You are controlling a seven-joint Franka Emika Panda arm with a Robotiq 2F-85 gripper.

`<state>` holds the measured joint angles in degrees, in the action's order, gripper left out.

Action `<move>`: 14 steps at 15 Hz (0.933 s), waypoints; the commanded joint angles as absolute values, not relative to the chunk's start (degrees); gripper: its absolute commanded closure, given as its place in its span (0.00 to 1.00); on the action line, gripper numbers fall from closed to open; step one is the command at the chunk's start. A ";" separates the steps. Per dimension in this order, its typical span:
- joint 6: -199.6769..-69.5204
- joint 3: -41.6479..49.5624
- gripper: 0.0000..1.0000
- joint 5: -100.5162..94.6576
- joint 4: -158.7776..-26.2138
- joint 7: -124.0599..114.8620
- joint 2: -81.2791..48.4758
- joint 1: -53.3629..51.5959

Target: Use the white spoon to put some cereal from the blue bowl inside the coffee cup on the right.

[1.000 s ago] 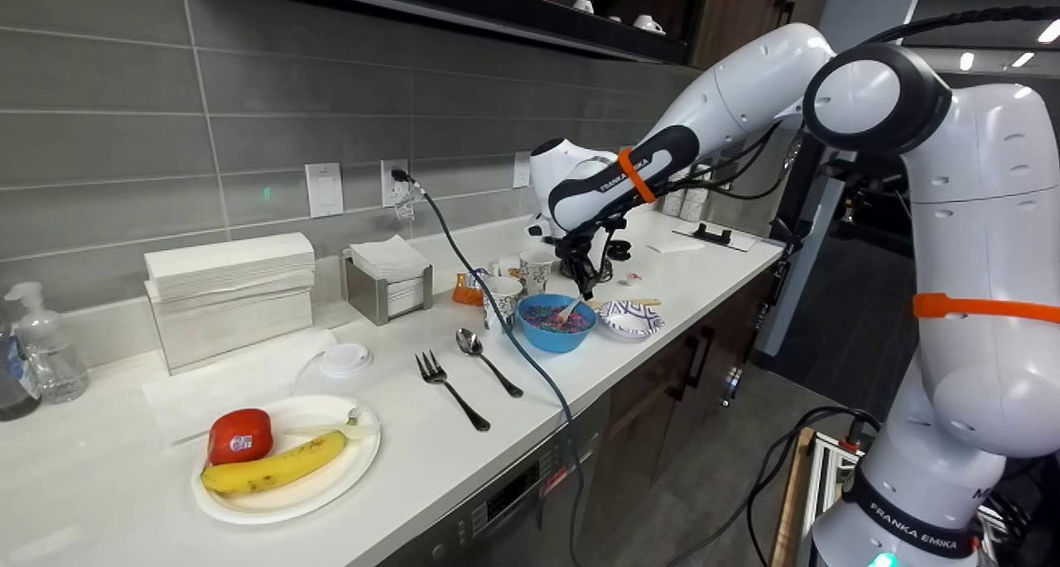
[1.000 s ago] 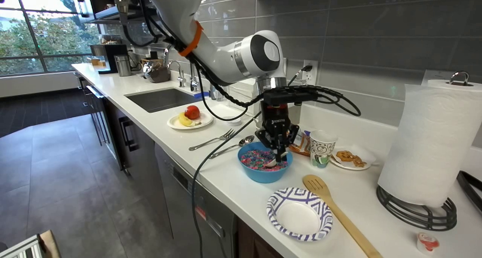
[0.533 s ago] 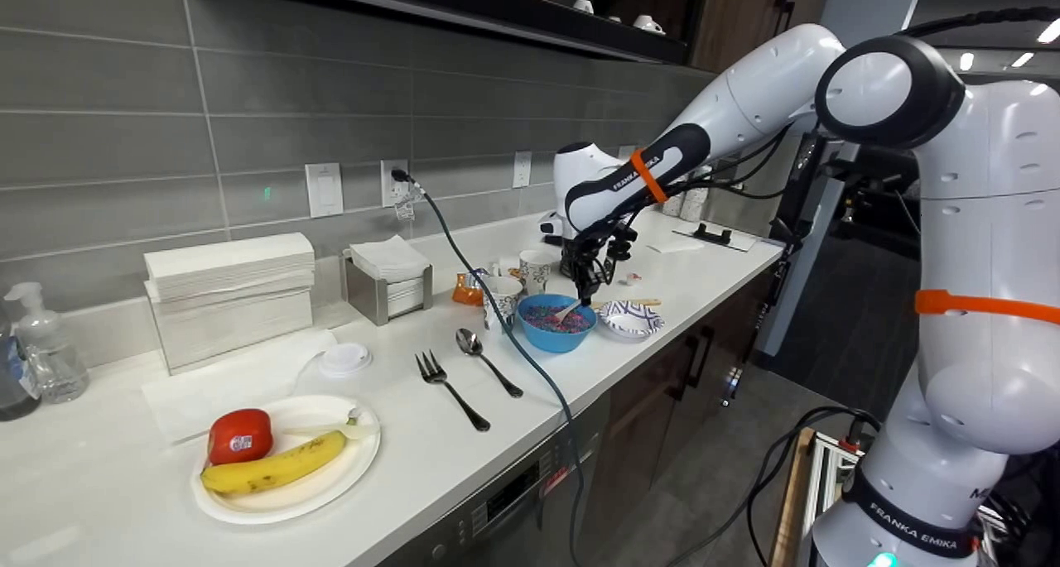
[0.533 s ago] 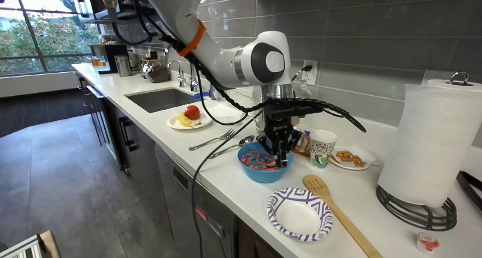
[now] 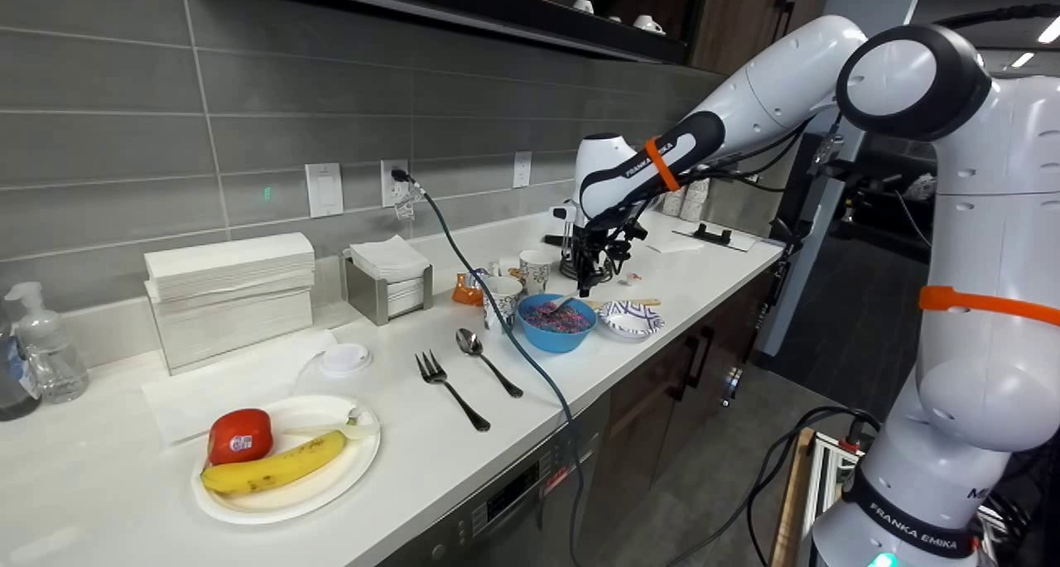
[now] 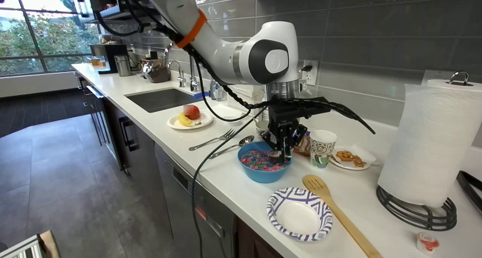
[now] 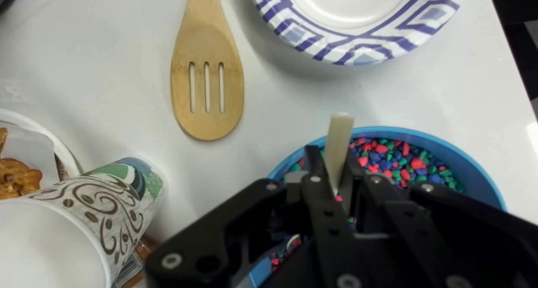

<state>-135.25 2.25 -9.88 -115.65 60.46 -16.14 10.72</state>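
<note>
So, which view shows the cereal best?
The wrist view: separate red, green and blue cereal pieces show up close, though the gripper hides some. Both exterior views show them as small specks inside the blue bowl.

A banana (image 5: pixel 275 468) and a red fruit (image 5: pixel 240 434) share a white plate (image 5: pixel 335 474) in both exterior views; near it I make out a fork (image 5: pixel 452 391) and a metal spoon (image 5: pixel 489 363), lying side by side. My wrist view shows a slotted wooden spatula (image 7: pixel 199 71) just beside a purple-patterned paper bowl (image 7: pixel 349 10). In an exterior view, a paper towel roll (image 6: pixel 429 145) stands upright; a sink (image 6: pixel 160 100) opens beyond the fruit.
</note>
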 commanded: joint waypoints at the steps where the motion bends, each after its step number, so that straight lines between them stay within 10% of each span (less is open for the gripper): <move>1: -138.05 1.86 0.97 -6.16 -119.12 65.69 -14.31 12.22; 14: -134.99 1.74 0.97 15.35 -119.39 86.55 -11.98 16.50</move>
<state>-137.22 1.80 12.06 -118.90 83.61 -14.09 16.08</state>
